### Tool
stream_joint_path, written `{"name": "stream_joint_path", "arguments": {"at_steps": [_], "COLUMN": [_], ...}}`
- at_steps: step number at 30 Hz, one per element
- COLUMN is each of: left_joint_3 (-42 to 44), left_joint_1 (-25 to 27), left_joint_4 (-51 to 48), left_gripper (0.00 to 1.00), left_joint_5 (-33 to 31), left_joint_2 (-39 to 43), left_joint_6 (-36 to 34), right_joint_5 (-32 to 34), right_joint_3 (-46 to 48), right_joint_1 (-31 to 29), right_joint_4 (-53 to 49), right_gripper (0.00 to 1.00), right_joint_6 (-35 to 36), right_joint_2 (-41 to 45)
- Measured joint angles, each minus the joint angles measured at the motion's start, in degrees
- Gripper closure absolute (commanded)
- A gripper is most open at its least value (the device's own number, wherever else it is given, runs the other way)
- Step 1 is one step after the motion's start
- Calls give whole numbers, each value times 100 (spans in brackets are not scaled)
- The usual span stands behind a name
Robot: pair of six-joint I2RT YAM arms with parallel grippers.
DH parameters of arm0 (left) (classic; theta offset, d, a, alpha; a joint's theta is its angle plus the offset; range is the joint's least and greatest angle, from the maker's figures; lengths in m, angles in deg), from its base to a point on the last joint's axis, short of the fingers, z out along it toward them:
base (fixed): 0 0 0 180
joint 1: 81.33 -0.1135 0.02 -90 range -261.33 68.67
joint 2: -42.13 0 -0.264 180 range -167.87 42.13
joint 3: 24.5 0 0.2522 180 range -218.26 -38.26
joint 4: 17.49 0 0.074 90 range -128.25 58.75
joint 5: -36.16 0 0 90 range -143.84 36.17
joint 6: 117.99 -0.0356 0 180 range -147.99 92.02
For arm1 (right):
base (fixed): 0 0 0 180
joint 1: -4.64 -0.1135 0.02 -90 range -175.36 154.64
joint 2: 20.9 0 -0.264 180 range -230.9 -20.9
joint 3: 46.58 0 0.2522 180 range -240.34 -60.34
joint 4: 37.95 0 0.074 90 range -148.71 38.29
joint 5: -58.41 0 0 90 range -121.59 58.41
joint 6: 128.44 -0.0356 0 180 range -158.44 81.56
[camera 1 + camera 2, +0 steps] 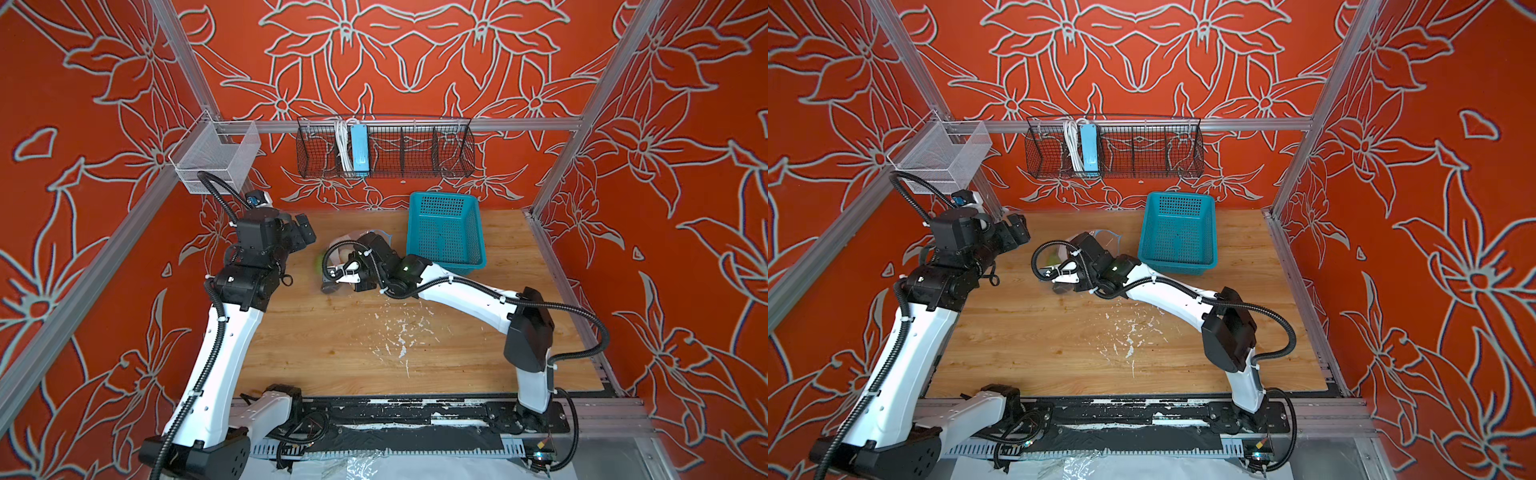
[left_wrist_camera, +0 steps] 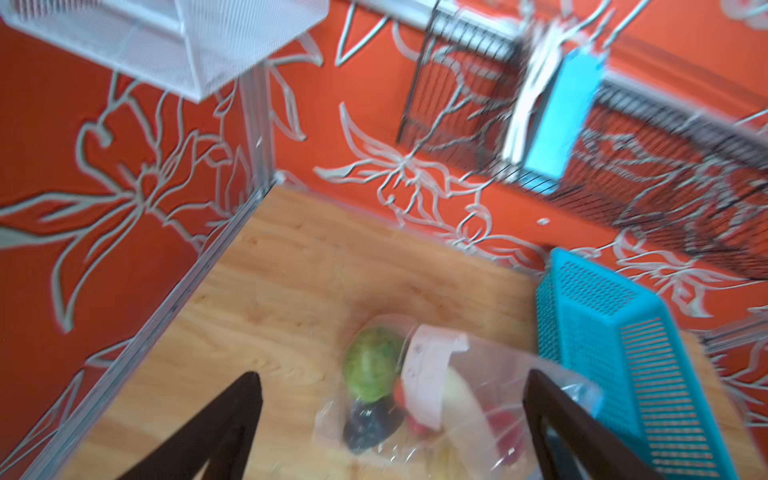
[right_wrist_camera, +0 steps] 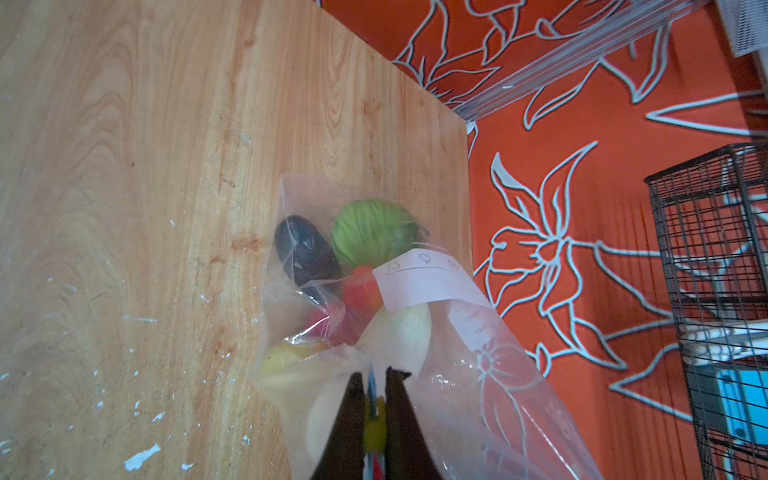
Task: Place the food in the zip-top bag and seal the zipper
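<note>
Wood desk (image 1: pixel 332 365), white-flecked mid-surface; red floral walls (image 1: pixel 415 62). Near back edge, beside basket (image 1: pixel 446 232): bag (image 3: pixel 498 395) with food (image 3: pixel 370 232) inside; right gripper (image 3: pixel 374 386) clamped on bag's mouth; left gripper (image 2: pixel 392 374) spread wide, clear of bag

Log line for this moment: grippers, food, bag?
left gripper open, holding nothing | right gripper shut on zip-top bag at zipper | food inside bag | seal unconfirmed

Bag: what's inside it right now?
Through the clear bag: cabbage, avocado, a red strawberry, white radish and a yellow-green fruit. Its white label and the right hand, shut on the bag's mouth edge, cover the rest; whether more lies there can't be told.
</note>
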Motion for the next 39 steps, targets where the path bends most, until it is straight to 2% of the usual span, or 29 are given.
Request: {"name": "stream_joint_path", "arguments": {"at_steps": [4,8,14,17,24,31,39], "left_joint_3": [42,391,970,1215,1624,2227,2116], "left_joint_1": [-216,-319,-350,-350,-350,-350,-350], "left_joint_4": [-525,-675,-422,-107,612,1147,1290], "left_gripper": [3,3,3,3,3,3,3], "left_joint_5": [-26,2,417,782,1770,3003,3816], "left_joint_2": [-208,87,737,903,809,938,483], "left_joint_6": [173,308,227,-101,-1056,-1749,-2450], "right_joint_5": [-116,-142,-160,-210,-597,-1325,-1954], "right_joint_3": [-892,-2072,-3158,-3504,-3757,-3775,-3775], "right_joint_1": [0,2,90,153,302,481,673], "right_joint_4": [-407,-979,-1585,-1766,-1923,-2072,-2144], "right_gripper": [100,100,100,100,100,100,100], "right_joint_6": [-328,-627,-986,-1126,-1427,-1681,-1829], "right_joint_2": [-203,-573,-940,-1071,-1226,-1231,-1231]}}
